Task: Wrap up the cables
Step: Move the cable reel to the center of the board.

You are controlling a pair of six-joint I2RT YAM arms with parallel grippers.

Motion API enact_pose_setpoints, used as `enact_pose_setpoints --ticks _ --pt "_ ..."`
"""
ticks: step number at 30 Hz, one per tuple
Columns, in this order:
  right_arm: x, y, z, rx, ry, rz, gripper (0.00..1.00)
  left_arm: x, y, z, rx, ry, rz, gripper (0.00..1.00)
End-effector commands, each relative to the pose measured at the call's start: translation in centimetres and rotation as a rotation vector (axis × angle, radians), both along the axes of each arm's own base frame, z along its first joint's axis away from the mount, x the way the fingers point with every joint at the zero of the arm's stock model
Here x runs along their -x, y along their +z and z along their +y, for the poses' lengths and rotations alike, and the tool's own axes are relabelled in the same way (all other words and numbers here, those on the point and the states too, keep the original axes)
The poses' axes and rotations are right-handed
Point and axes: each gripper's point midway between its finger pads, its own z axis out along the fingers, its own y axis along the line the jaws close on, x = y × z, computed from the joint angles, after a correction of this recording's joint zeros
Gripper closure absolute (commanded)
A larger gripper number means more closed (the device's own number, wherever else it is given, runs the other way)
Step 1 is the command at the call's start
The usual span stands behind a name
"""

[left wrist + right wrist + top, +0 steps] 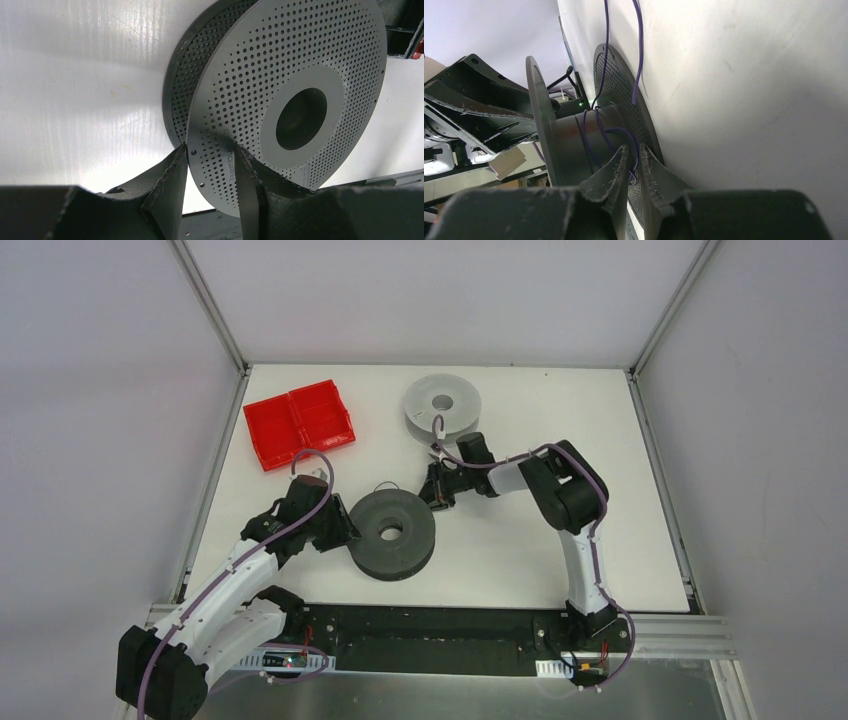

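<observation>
A dark grey spool [405, 552] lies flat mid-table. The cable, a very thin dark purple wire [638, 55], runs down between the spool's two flanges and loops loosely round the hub [569, 142]; a small curl [385, 487] shows at the spool's far rim. My right gripper [437, 496] reaches in at the far right rim. Its jaws [635, 150] are almost together, a narrow gap left, with strands of the cable in that gap. My left gripper [347, 530] is at the spool's left rim, open, its fingertips [210, 150] over the perforated top flange [280, 65].
A light grey spool [443, 405] stands at the back behind the right arm. A red two-part tray [298, 422] lies at the back left. Metal frame rails [210, 480] border the white table on both sides.
</observation>
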Motion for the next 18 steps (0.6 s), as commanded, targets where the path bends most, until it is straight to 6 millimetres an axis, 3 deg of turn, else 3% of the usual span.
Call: enact_pose_setpoints --ticks 1,5,13,18 --pt "-0.7 3.4 -0.2 -0.024 -0.04 -0.071 0.84 -0.8 0.8 0.0 0.014 0.014 -0.042 0.63" --pt "-1.4 5.6 -1.0 -0.021 -0.089 -0.114 0.81 -1.4 1.6 0.4 -0.003 0.025 -0.08 0.62" --pt "-4.7 8.1 -6.9 0.139 -0.35 -0.172 0.78 -2.7 2.1 1.4 -0.079 0.043 -0.11 0.64" --pt "-3.4 9.7 -9.4 0.217 -0.399 -0.239 0.77 -3.8 2.8 2.4 -0.129 0.074 -0.143 0.62"
